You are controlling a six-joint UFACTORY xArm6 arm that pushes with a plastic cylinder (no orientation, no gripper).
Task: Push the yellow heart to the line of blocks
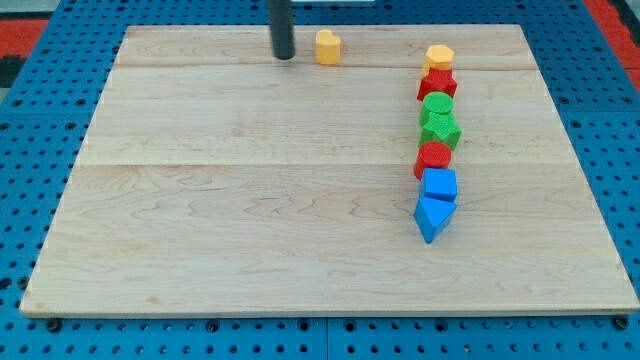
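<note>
The yellow heart [327,47] lies near the view's top edge of the wooden board [250,200], left of the line of blocks. My tip [284,56] stands just to the heart's left, a small gap apart. The line runs down the view's right side: a yellow block [438,57] at the top, a red block [437,83], a green round block [437,105], a green block [441,130], a red round block [433,157], a blue cube [440,184] and a blue triangle [432,217] at the bottom.
The board lies on a blue perforated table [40,120]. A red area [30,25] shows at the view's top left corner and another at the top right.
</note>
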